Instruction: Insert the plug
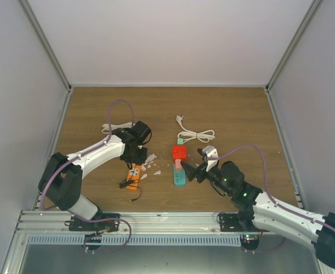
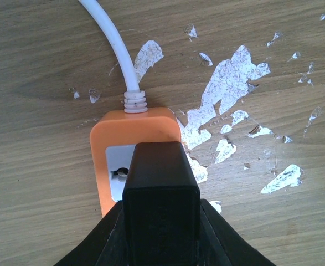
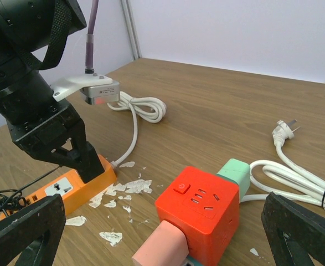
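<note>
One power-icon button (image 3: 181, 187) tops red cube (image 3: 206, 213); left gripper (image 3: 91, 166) touches orange strip (image 3: 93, 185).

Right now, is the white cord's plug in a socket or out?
Out. The white plug lies loose on the table, prongs bare, apart from the red cube socket.

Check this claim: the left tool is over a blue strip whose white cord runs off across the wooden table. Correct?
No. The strip under the left tool is orange, not blue; the left wrist view shows it. Its white cord does run off across the wooden table.
</note>
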`<state>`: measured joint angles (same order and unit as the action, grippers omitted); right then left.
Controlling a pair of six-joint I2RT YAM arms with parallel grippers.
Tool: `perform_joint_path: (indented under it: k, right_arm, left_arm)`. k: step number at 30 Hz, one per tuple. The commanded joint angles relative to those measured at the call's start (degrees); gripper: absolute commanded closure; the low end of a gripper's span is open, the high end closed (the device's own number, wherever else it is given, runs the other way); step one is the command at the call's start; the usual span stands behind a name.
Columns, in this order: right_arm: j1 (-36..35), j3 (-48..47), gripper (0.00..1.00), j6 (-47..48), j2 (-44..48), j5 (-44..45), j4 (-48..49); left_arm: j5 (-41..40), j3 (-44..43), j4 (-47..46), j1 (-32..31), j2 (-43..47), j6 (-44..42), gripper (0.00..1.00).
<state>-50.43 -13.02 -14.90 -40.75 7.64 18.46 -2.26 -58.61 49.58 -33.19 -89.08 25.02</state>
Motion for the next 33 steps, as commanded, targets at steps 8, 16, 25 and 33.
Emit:
perform_joint_path:
  k: [8,16,25,33]
  right_arm:
    - [0.34,0.93,0.0,-0.75,0.94,1.14,1.93]
    - [0.34,0.8,0.0,-0.66,0.53,0.77,2.23]
    - [0.33,0.3,0.0,-0.74,-0.34,1.01,1.93]
    - [0.33,-0.04,0.01,-0.62,-0.16,0.71,1.55]
  left_arm:
    - [0.14,2.04,-5.47,-0.76,-17.2,-1.33,1.0]
    - [-0.73,-7.11,-3.75,1.29,-22.59,-6.17,1.0]
    - [-1.37,-10.61,-6.82,2.11,-22.86,-5.56,1.0]
    - [-0.96,-14.48,-7.0,2.16,-21.56,-5.23,0.95]
